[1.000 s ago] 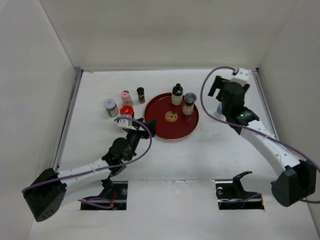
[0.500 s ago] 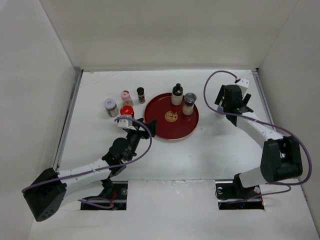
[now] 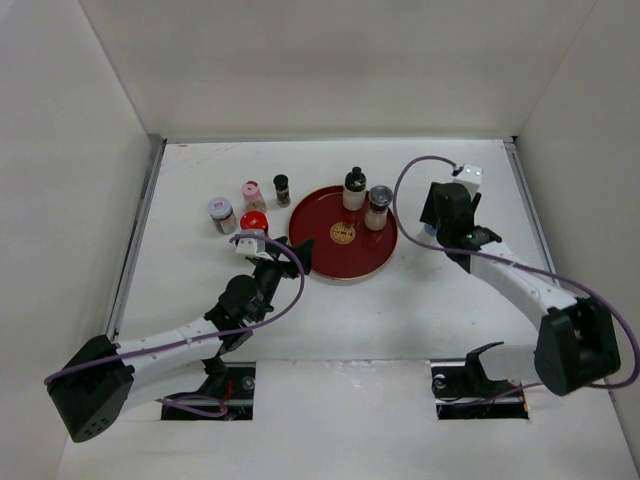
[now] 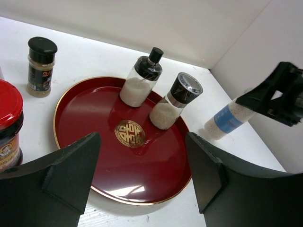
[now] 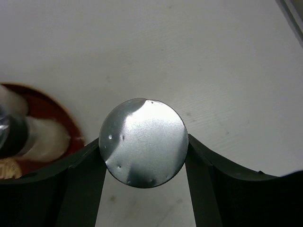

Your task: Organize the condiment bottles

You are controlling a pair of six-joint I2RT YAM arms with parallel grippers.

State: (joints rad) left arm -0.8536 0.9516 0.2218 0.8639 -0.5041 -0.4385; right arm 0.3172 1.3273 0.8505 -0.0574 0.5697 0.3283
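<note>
Right jaws have just closed from wide open onto the silver-capped bottle (image 5: 143, 146), and the cap sits pinched between both fingers. The bottle leans just right of the red tray (image 4: 80, 123), over the worktop (image 3: 420, 300). With the grip made, I judge the carry to the tray comes next. Versus a second ago, my right wrist is nearer the tray. Left jaws are unchanged: half open, empty, beside the red-capped jar (image 4: 7, 118).

Red-capped jar (image 4: 7, 118) cut by left edge; silver-capped bottle (image 5: 143, 142) body hidden under cap.
</note>
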